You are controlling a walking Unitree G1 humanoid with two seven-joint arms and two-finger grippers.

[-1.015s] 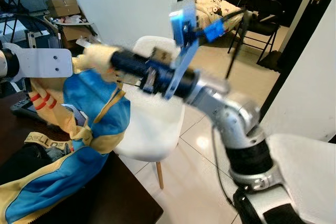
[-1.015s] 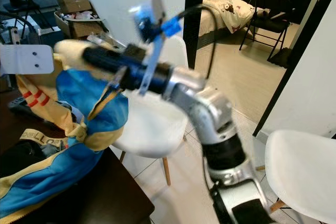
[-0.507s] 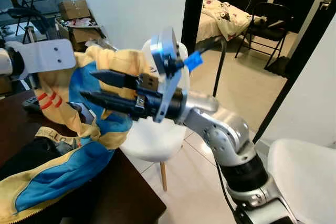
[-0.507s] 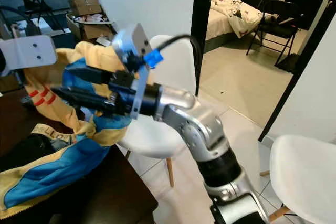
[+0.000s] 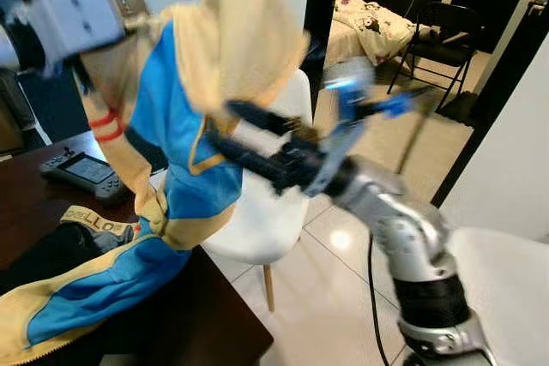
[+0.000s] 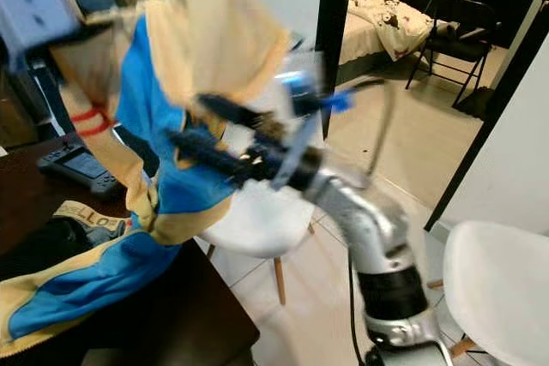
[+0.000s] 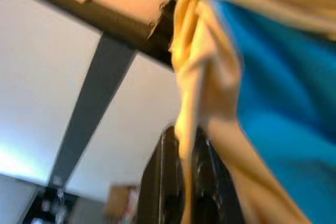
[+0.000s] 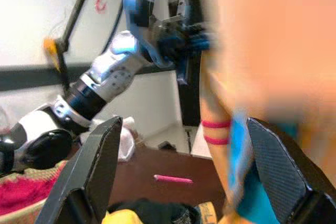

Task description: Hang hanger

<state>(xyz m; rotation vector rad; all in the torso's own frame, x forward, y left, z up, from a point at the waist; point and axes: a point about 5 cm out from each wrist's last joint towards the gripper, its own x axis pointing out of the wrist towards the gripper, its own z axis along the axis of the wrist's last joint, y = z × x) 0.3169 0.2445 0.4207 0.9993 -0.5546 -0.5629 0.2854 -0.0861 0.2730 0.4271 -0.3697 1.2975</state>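
A blue and yellow hooded jacket [image 5: 184,126] hangs lifted high over the dark table [image 5: 202,319], with its lower part trailing on the tabletop. My left gripper [image 7: 181,182] is up at the top left, shut on the jacket's yellow fabric, and its white wrist block [image 5: 64,15] shows there. My right gripper [image 5: 238,135] reaches in from the right at the jacket's front, open, its fingers [image 8: 102,163] spread wide with nothing between them. No hanger can be made out; the pictures are blurred.
A white chair [image 5: 257,225] stands just beyond the table's corner, and a second white chair [image 5: 506,280] is at the right. A handheld game console [image 5: 86,173] and dark clothing [image 5: 43,255] lie on the table. An open doorway leads to a bedroom with a black folding chair [image 5: 429,27].
My left arm has raised the jacket well higher, so its hood now tops the view. My right gripper stays open and is still at the front of the jacket.
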